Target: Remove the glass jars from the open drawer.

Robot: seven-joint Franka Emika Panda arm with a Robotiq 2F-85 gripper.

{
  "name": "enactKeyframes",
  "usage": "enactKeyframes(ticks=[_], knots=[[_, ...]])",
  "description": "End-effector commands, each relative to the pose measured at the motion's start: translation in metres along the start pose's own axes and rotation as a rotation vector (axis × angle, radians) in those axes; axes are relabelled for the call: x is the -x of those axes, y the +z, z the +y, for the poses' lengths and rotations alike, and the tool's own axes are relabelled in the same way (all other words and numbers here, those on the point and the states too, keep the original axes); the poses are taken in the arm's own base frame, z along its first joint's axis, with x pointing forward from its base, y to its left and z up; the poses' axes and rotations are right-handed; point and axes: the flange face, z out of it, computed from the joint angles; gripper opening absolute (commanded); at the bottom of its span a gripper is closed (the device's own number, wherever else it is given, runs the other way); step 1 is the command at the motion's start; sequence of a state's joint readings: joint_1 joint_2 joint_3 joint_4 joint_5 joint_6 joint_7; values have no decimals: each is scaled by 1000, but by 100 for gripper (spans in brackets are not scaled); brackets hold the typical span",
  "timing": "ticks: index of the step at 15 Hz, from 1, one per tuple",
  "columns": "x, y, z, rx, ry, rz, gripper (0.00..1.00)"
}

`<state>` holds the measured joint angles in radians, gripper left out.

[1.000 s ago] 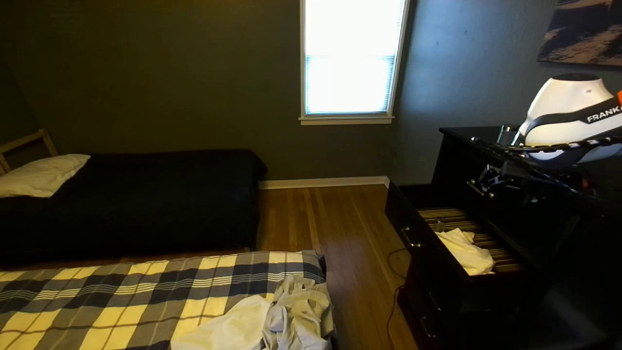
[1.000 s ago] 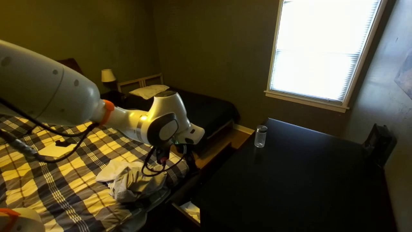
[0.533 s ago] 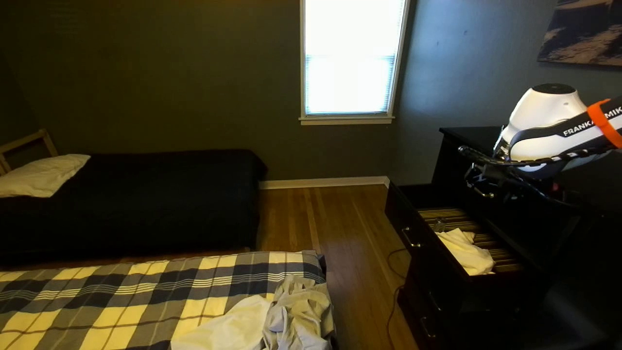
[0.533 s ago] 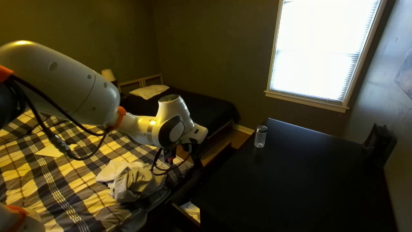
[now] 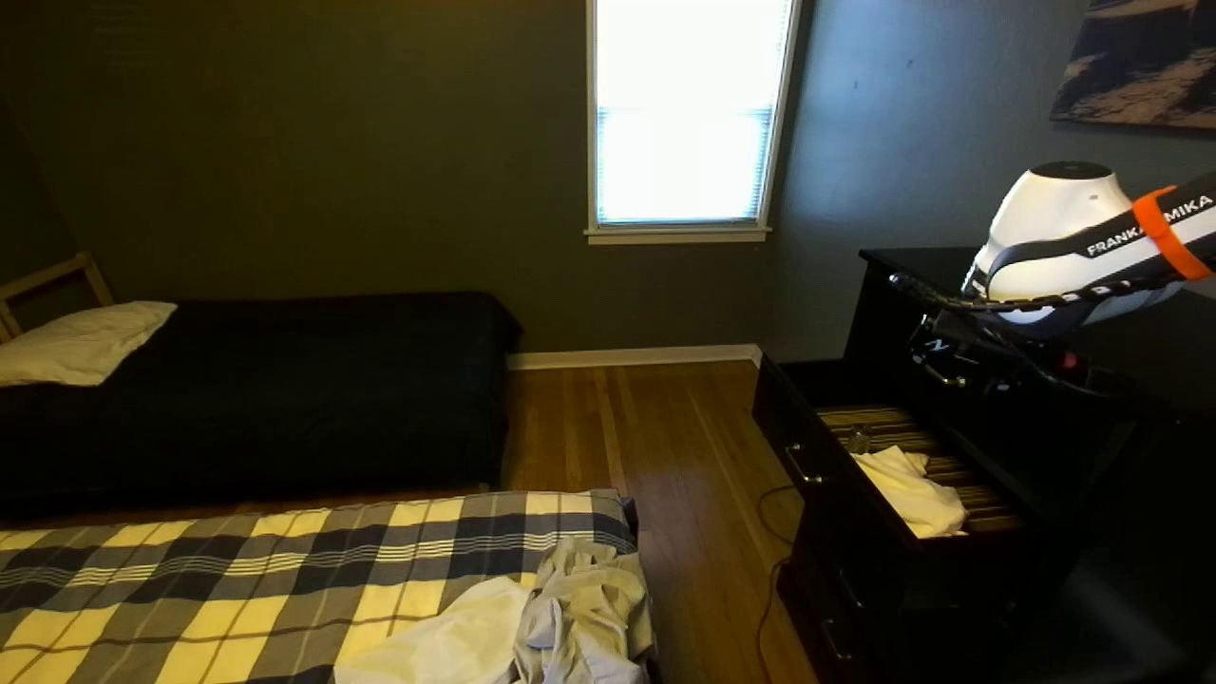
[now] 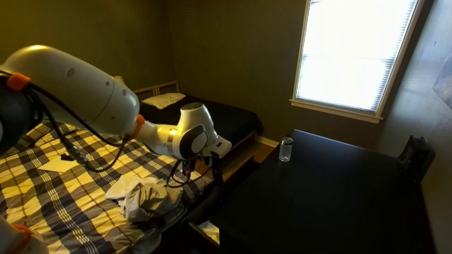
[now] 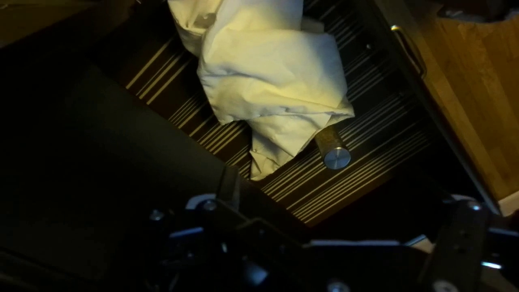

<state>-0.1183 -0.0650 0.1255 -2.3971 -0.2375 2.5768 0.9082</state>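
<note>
The open drawer (image 5: pixel 879 420) of the dark dresser has a striped liner and a crumpled white cloth (image 7: pixel 275 73) inside. A glass jar (image 7: pixel 329 140) with a silver lid lies on the liner, its far end at the cloth's edge; this jar also shows small in an exterior view (image 5: pixel 860 439). Another glass jar (image 6: pixel 285 151) with a silver lid stands upright on the dresser top. My gripper (image 7: pixel 346 194) is above the drawer, with its fingers (image 7: pixel 229 184) wide apart and nothing between them. The gripper is dark and hard to make out in both exterior views.
The dresser top (image 6: pixel 317 197) carries a dark object (image 6: pixel 416 158) at its wall side. A bed with a plaid cover (image 5: pixel 285 579) and a crumpled grey cloth (image 5: pixel 584 608) stands across the wooden floor (image 5: pixel 665 456). A dark bed (image 5: pixel 285 389) is at the back.
The arm has moved left in one exterior view and right in the other, carrying the gripper further along over the drawer. Both jars and the cloth have not moved.
</note>
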Motion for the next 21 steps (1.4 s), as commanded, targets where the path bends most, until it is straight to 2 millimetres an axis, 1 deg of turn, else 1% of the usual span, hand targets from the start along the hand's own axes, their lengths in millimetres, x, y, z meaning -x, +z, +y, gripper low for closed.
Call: enactKeyframes(ticks=[1,3,5,10,13,15,17,21], knots=[[-27,36,-17,81,168,21,100],[-36,55,-26,101,265,42,100],[-37,79,-41,116,360,48,100],[-22,147,-79,122,498,120,100],[-21,182,-94,136,549,184,100],[-26,200,-99,152,579,225,100],[-33,213,-102,160,607,254,100],[-44,232,-104,164,639,264,100]])
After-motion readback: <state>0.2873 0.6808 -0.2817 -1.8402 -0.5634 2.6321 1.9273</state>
